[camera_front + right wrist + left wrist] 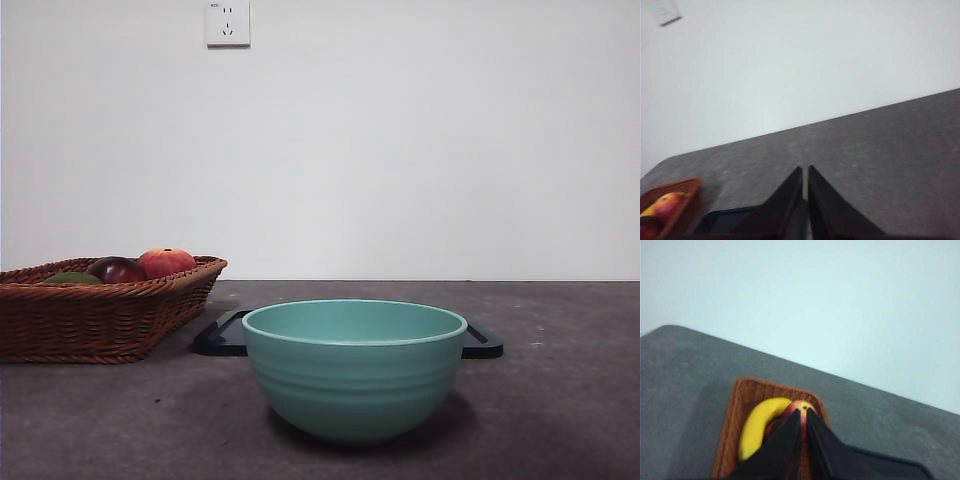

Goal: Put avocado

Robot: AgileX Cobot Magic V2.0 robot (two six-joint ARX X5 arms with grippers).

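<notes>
We've not started: avocado (72,278) sits in the wicker basket (100,320), left of frame, untouched. Teal bowl (354,368) at centre looks empty from here. Left pincer (803,412) closed short of the basket; right pincer (805,170) closed, moving. Everything's left.

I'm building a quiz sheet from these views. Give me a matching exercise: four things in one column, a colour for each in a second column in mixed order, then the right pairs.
Things:
1. bowl
2. basket
3. banana
4. tray

Colours:
A. yellow
B. black
C. pale teal
D. brown wicker

Pairs: 1-C, 2-D, 3-A, 4-B
</notes>
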